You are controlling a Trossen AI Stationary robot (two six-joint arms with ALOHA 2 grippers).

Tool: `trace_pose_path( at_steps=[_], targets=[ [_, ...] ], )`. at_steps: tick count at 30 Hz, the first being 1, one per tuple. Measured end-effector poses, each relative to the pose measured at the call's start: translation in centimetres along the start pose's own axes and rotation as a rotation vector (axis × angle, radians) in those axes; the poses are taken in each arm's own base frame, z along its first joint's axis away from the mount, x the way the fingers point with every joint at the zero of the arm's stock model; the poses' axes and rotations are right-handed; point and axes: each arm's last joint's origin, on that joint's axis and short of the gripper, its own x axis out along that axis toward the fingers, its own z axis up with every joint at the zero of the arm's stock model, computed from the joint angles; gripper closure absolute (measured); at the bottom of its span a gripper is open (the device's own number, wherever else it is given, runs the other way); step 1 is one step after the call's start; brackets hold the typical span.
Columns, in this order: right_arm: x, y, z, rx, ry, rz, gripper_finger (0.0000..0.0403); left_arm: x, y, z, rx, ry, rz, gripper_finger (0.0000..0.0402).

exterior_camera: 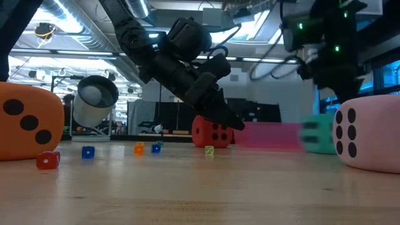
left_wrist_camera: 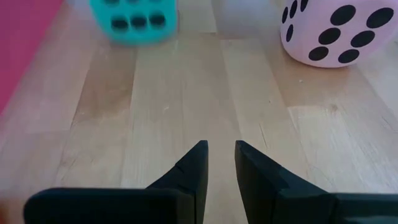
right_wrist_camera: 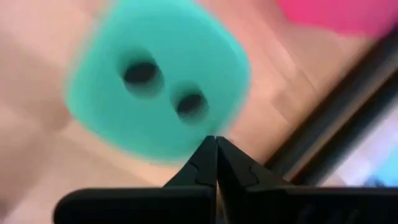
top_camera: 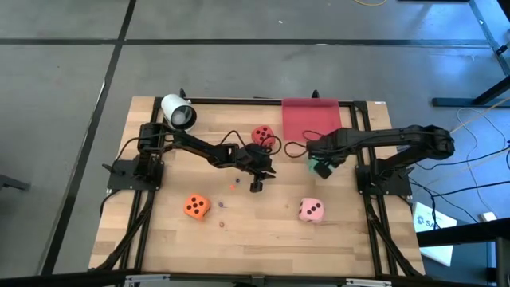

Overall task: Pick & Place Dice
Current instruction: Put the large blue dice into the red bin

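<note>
From above, the wooden table [top_camera: 239, 231] has the red tray [top_camera: 311, 118] at its far edge, green die [top_camera: 321, 167] near the right edge by the right gripper [top_camera: 316, 162], fingers together. Low down: ceiling lights, pink die [exterior_camera: 369, 132] close. Left gripper [left_wrist_camera: 221, 163] sits slightly parted, empty.

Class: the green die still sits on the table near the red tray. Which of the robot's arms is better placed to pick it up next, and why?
The right. Its gripper, shut, hovers right beside the green die, by the red tray. The left gripper is mid-table, farther away.
</note>
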Motion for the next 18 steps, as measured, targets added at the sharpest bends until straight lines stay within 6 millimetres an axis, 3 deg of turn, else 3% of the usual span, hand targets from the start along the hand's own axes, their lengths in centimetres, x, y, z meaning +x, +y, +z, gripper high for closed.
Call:
trace_pose_path(
  at_steps=[3, 7, 12, 18],
  targets=[
    [-1.6, 1.2, 0.9, -0.052, -0.109, 0.102, 0.0403, 0.0, 0.0, 0.0, -0.001, 0.001, 0.001, 0.0327],
    [-2.5, 1.5, 1.0, -0.076, -0.147, 0.105, 0.0403, 0.0, 0.0, -0.2, -0.004, 0.021, -0.002, 0.0327],
    [-2.8, 1.5, 0.9, -0.12, -0.177, 0.075, 0.039, 0.0, 0.0, -0.4, -0.007, 0.039, -0.003, 0.0327],
    [-3.2, 1.6, 0.9, -0.187, -0.164, 0.137, 0.0348, 0.0, 0.0, -0.3, -0.007, 0.037, -0.003, 0.0327]
  ],
)
